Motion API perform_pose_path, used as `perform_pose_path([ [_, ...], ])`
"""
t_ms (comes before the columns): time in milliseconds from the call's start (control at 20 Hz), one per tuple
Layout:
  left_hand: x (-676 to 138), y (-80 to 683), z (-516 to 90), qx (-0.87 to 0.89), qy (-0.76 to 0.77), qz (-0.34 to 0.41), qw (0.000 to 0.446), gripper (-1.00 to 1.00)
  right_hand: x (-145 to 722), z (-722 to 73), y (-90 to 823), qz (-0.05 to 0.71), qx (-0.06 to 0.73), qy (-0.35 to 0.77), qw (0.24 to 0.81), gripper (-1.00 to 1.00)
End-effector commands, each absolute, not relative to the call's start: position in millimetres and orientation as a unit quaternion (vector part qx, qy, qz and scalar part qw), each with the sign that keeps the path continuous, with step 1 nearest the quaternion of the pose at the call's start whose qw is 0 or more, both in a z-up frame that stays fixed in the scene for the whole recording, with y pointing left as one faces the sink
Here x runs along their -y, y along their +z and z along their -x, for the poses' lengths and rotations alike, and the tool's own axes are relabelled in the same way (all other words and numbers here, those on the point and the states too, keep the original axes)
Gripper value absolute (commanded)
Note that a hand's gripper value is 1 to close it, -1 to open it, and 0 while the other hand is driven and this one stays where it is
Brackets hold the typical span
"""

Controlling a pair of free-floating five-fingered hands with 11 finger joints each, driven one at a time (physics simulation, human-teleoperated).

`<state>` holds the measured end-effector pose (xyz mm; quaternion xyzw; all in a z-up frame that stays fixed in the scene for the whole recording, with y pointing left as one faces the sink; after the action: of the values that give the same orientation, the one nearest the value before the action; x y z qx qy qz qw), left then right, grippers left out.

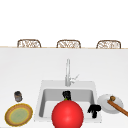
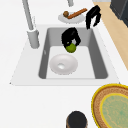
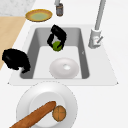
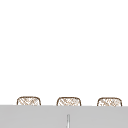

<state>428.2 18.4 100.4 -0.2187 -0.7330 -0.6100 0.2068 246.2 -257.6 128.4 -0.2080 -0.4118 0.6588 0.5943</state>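
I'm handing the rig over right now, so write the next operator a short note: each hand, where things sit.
Left hand: curled round a green fruit, held above the sink, over the basin.
Right hand: idle in the air at the sink's front right corner, fingers curled, holding nothing.
White bowl: upright on the sink floor, near the middle of the basin.
White plate, right of the sink: a baguette and a brown nut.
Yellow plate and dark jar: left counter.
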Motion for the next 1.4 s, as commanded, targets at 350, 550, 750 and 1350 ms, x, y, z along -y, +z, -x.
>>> perform_pose_path([
  [350, 28.6, 31.7, -454.6, 0.762, -0.588, 0.193, 0.192, 1.00, 257.6, -246.2, 128.4, 0.208, 0.412, 0.659, 0.594, 0.00],
  [550, 37.2, 3.3, -467.0, 0.764, -0.585, 0.195, 0.191, 1.00, 257.6, -246.2, 128.4, 0.208, 0.412, 0.659, 0.594, 0.00],
  [750, 37.3, -26.8, -465.3, 0.761, -0.586, 0.201, 0.194, 1.00, 257.6, -246.2, 128.4, 0.208, 0.412, 0.659, 0.594, 0.00],
  [1350, 36.4, -89.9, -485.5, 0.769, -0.574, 0.206, 0.190, 1.00, 257.6, -246.2, 128.4, 0.208, 0.412, 0.659, 0.594, 0.00],
])
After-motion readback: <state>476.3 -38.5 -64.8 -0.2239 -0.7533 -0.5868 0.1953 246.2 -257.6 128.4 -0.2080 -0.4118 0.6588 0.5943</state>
